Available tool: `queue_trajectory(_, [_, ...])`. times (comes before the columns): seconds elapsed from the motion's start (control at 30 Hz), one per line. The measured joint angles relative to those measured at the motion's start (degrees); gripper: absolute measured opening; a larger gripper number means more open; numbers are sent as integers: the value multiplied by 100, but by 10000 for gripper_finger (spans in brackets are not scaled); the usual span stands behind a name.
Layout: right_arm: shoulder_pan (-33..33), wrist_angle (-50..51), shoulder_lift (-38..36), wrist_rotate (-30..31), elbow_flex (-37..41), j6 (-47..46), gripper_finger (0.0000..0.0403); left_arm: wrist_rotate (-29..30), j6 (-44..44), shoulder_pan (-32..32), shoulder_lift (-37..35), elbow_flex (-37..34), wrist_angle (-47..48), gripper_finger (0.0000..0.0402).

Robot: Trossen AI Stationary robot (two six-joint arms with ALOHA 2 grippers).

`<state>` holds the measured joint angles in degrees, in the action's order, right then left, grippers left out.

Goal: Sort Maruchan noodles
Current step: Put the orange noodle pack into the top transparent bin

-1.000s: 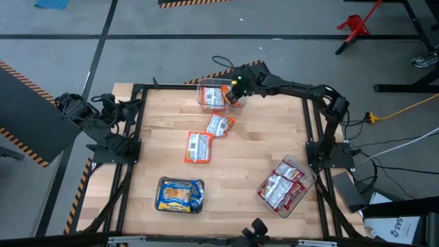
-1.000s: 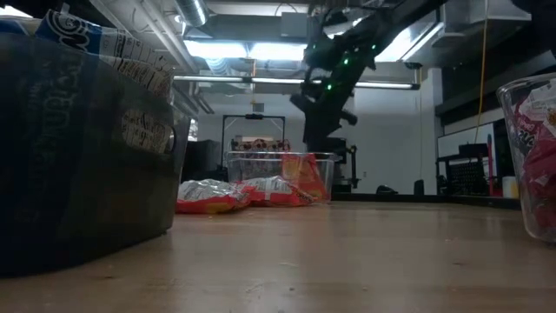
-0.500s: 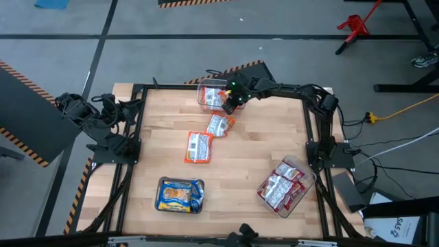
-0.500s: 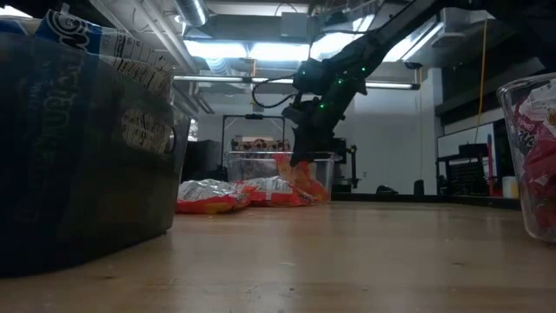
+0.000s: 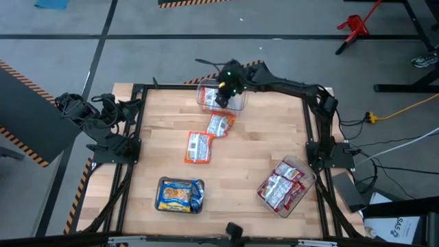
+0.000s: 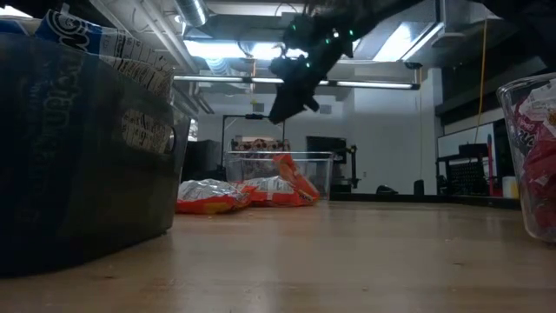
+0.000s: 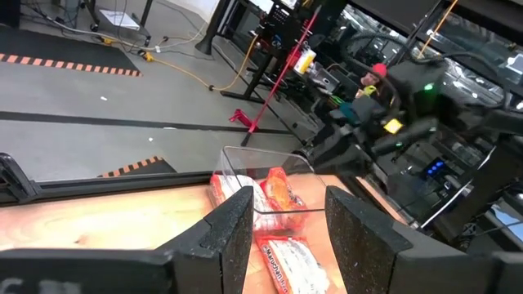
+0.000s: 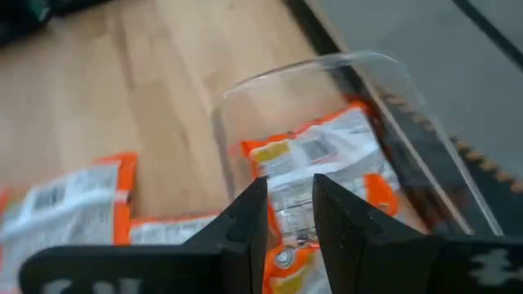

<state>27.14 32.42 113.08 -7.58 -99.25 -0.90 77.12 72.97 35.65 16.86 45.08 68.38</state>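
Note:
My right gripper (image 5: 221, 90) hangs open and empty above the clear tub (image 5: 206, 103) at the table's far edge, well over its rim in the low view (image 6: 278, 111). Its wrist view looks down between the fingers (image 8: 290, 214) at an orange-red noodle packet (image 8: 319, 159) lying tilted in the tub (image 8: 327, 65). Two more orange-red packets (image 5: 219, 125) (image 5: 197, 147) lie flat on the wood in mid-table. Blue-and-yellow packets (image 5: 180, 195) fill a near tub, and red-and-white ones (image 5: 281, 186) fill a tub near the right edge. My left gripper (image 7: 286, 237) waits open at the left edge.
A black frame rail (image 5: 140, 137) runs around the wooden top, with the arm bases on its left and right sides. Bare wood (image 5: 267, 134) lies between the loose packets and the right tub. In the low view the near tub (image 6: 78, 156) fills the picture's left.
My right gripper dipped down to the far tub's rim, then rose well clear of it and shifted toward the table's left. The orange-red packet in that tub, which stood more upright at its right side, now leans lower.

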Motion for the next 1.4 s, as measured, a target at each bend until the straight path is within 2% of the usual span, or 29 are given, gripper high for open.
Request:
queue_trajectory(0.2, [-673, 881, 0, -299, -99, 1266, 83, -22, -51, 0, -1, -1, 20, 147])
queue_trajectory(0.33, [-1314, 1448, 2, 283, 101, 1779, 83, -30, -114, 0, 0, -1, 20, 147])
queue_trajectory(0.47, [-1833, 1378, 2, 779, 344, 2022, 99, -28, -114, -1, 0, 0, 20, 147])
queue_trajectory(0.6, [-2188, 1323, 5, 908, 533, 2209, 160, -20, -134, -1, 0, 0, 20, 147])
queue_trajectory(0.73, [-2268, 1021, 211, 975, 653, 1792, 239, -17, -160, 1, -2, 0, 20, 147])
queue_trajectory(0.83, [-2267, 736, 465, 1620, 648, 1632, 292, -30, -160, 1, -2, 0, 20, 147])
queue_trajectory(0.93, [-2255, 578, 779, 2131, 648, 1613, 330, -35, -160, 1, 0, -1, 20, 147])
queue_trajectory(1.03, [-2186, 605, 1054, 2086, 646, 1613, 352, -74, -160, 1, 0, 0, 20, 147])
queue_trajectory(1.13, [-2189, 546, 1274, 2212, 628, 1616, 362, -174, -160, 1, 0, -2, 21, 147])
queue_trajectory(1.23, [-2247, 455, 1402, 2846, 617, 1428, 357, -183, -160, 1, -2, 0, 20, 147])
queue_trajectory(1.3, [-2297, 442, 1425, 3153, 625, 1299, 342, -183, -160, 1, 0, -2, 20, 147])
queue_trajectory(1.4, [-2281, 390, 1446, 3297, 635, 1204, 301, -179, -169, 0, 0, -2, 22, 147])
